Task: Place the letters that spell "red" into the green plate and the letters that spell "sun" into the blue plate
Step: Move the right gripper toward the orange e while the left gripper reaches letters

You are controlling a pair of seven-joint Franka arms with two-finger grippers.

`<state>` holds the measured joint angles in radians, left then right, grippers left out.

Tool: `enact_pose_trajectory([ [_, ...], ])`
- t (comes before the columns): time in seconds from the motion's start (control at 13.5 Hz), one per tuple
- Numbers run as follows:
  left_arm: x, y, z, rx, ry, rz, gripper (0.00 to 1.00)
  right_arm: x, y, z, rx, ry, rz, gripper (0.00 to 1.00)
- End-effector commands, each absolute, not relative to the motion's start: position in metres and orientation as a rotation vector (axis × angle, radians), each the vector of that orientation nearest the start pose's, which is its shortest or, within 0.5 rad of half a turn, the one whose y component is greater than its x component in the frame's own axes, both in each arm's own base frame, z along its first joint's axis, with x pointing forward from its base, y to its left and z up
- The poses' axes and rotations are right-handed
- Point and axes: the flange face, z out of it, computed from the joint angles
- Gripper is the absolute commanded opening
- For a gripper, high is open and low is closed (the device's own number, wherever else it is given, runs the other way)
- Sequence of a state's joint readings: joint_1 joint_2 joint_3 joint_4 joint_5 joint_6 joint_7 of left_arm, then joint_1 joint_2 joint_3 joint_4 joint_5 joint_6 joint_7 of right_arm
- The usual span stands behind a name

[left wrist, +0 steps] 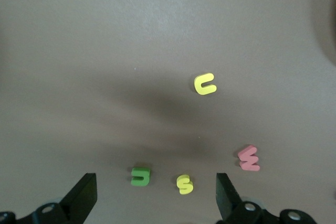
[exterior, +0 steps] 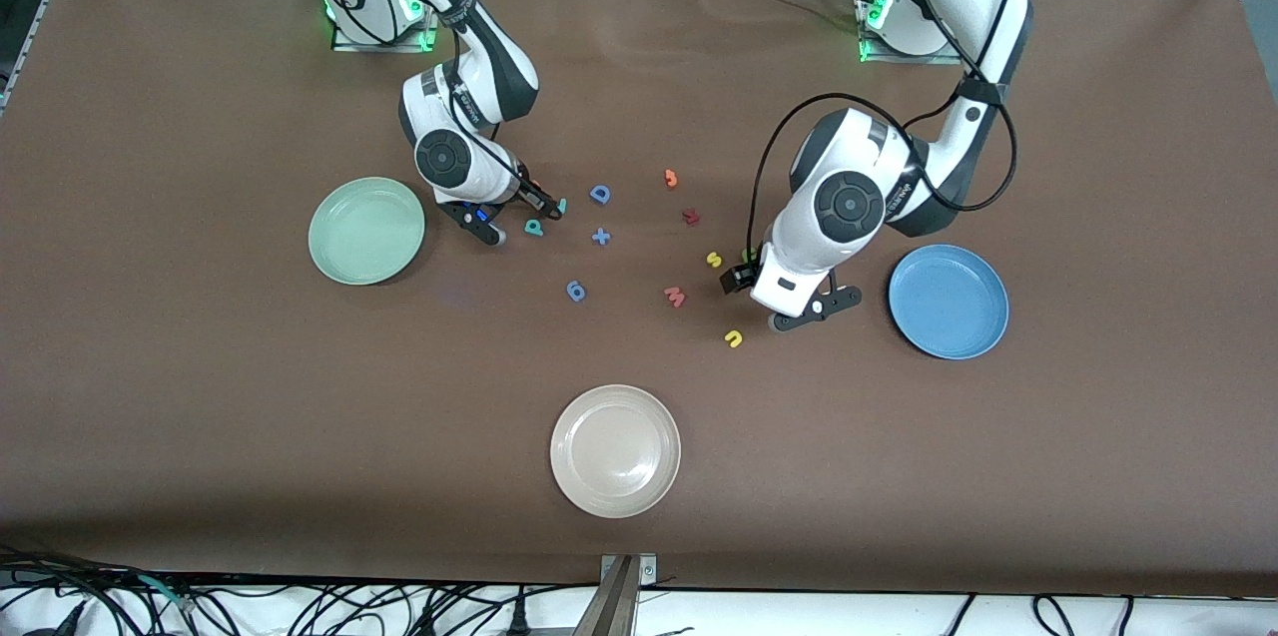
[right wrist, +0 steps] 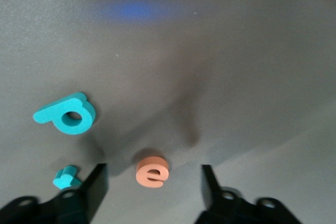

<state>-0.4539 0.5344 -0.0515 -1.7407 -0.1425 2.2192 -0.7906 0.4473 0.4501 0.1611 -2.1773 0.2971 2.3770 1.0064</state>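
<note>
The orange "e" (right wrist: 152, 173) lies on the table between the fingers of my right gripper (right wrist: 153, 187), which is open with a gap on each side of it. The teal "d"/"p" (right wrist: 65, 114) (exterior: 534, 228) and the thin teal "r" (right wrist: 66, 177) (exterior: 561, 207) lie just outside one finger. The green plate (exterior: 366, 231) sits close by. My left gripper (left wrist: 155, 198) is open high over the green "n" (left wrist: 140, 176) and the yellow "s" (left wrist: 185, 184), both inside its span. The yellow "u" (left wrist: 205, 84) (exterior: 734, 338) lies nearer the front camera. The blue plate (exterior: 949, 302) lies beside the left arm.
A cream plate (exterior: 615, 450) sits near the front edge. Between the arms lie a blue "D" (exterior: 599, 194), a blue plus (exterior: 600, 237), a blue "6" (exterior: 576, 291), an orange hooked piece (exterior: 671, 179), a dark red piece (exterior: 690, 216) and a salmon "w" (exterior: 675, 296).
</note>
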Motion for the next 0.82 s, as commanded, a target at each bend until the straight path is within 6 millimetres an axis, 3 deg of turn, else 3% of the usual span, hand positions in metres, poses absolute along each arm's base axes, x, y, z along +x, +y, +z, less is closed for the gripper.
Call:
enact_pose_trajectory([
  [0.0, 0.546, -0.323, 0.243, -3.183, -0.579, 0.137, 1.0, 0.43, 0.31, 0.165, -2.919, 1.007, 0.55, 0.58],
  [0.07, 0.542, -0.322, 0.239, -3.189, -0.579, 0.119, 1.0, 0.43, 0.31, 0.165, -2.92, 1.008, 0.549, 0.54],
  [0.74, 0.515, -0.322, 0.215, -3.162, -0.486, 0.11, 1.0, 0.426, 0.32, 0.163, -2.902, 0.996, 0.532, 0.55],
])
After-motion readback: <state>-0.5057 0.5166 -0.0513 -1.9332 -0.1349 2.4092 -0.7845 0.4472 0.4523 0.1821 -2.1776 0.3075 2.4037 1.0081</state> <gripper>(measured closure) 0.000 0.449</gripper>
